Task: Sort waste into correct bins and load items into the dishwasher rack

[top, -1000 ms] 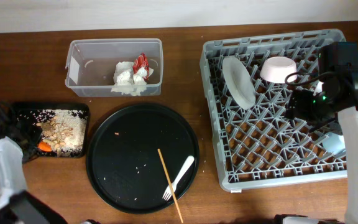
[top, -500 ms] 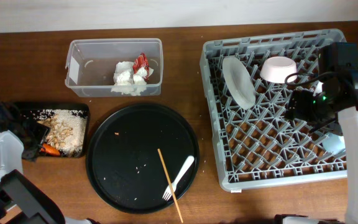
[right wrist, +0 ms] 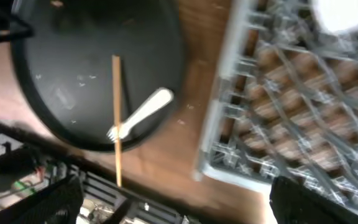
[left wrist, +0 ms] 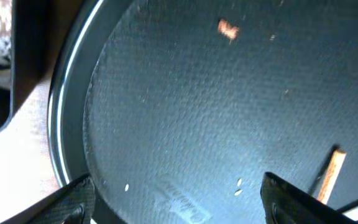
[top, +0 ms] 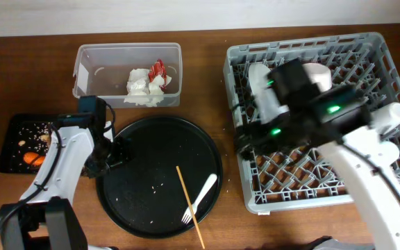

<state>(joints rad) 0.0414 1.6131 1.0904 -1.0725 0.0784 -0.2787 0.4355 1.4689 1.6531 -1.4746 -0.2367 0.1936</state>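
The clear tub holds the crumpled napkin and red wrapper. The small black tray at the left holds beige scraps and the carrot. My left gripper hangs open over the left rim of the round black tray, holding nothing. My right gripper is open above the left edge of the grey rack. The white fork lies on the round tray. Plate, bowl and white cup sit in the rack.
A wooden chopstick lies across the fork and sticks out over the round tray's near rim. Loose crumbs dot the round tray. A strip of bare wood separates the round tray from the rack.
My left gripper left the small black tray, opened, and moved right over the round tray's rim. My right arm swung from the rack's right side to its left edge.
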